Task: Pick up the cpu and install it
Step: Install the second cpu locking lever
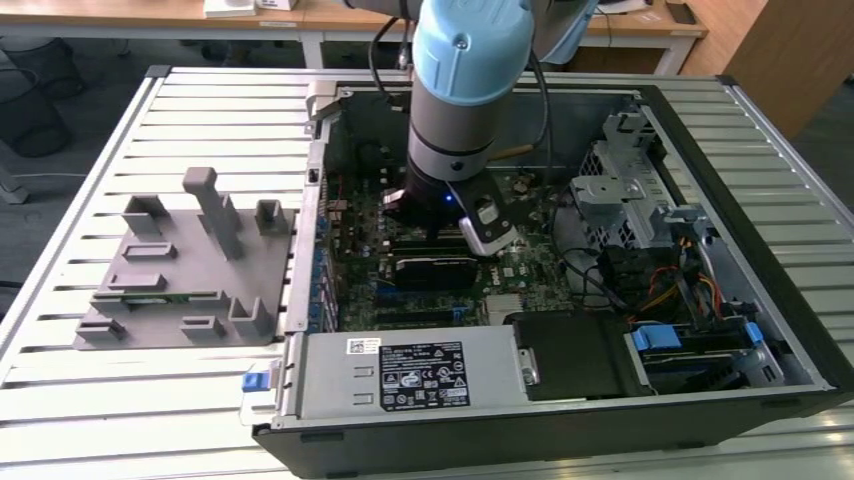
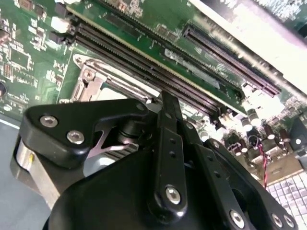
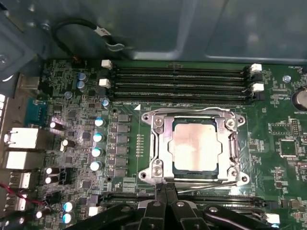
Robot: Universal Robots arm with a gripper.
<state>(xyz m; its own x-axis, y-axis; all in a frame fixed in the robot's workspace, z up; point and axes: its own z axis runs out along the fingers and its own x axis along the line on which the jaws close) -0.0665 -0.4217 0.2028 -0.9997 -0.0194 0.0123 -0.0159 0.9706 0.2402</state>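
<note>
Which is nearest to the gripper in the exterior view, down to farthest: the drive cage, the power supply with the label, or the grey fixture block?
From the gripper, over the motherboard:
1. Drive cage, toward the exterior view's right, inside the case.
2. Power supply, at the case's near edge.
3. Grey fixture block, outside the case, toward the exterior view's left.

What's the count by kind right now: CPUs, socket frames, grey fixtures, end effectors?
cpu: 1, lying in the socket
socket frame: 1
grey fixture: 1
end effector: 1
Total: 4
</note>
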